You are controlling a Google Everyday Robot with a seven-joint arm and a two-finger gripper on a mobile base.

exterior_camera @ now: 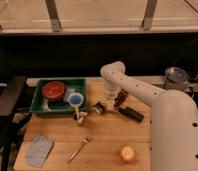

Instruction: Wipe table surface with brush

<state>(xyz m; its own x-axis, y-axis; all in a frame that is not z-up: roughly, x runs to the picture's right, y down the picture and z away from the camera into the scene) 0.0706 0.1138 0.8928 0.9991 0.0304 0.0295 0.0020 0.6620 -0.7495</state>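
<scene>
The table surface (102, 137) is a light-brown wooden top that fills the lower middle of the camera view. The brush (80, 117) is a small dark item with a pale end, on the table just in front of the green tray's right front corner. My gripper (101, 106) hangs from the white arm (137, 90), low over the table. It is a short way right of the brush and apart from it. A coiled reddish-brown cable (120, 98) runs beside the wrist.
A green tray (41, 104) at the back left holds a red bowl (55, 90) and a blue cup (74, 98). A black block (131, 113) is part of the gripper. A fork (78, 150), a grey cloth (39, 149) and an orange fruit (127, 153) lie near the front. A black chair (7, 100) stands on the left.
</scene>
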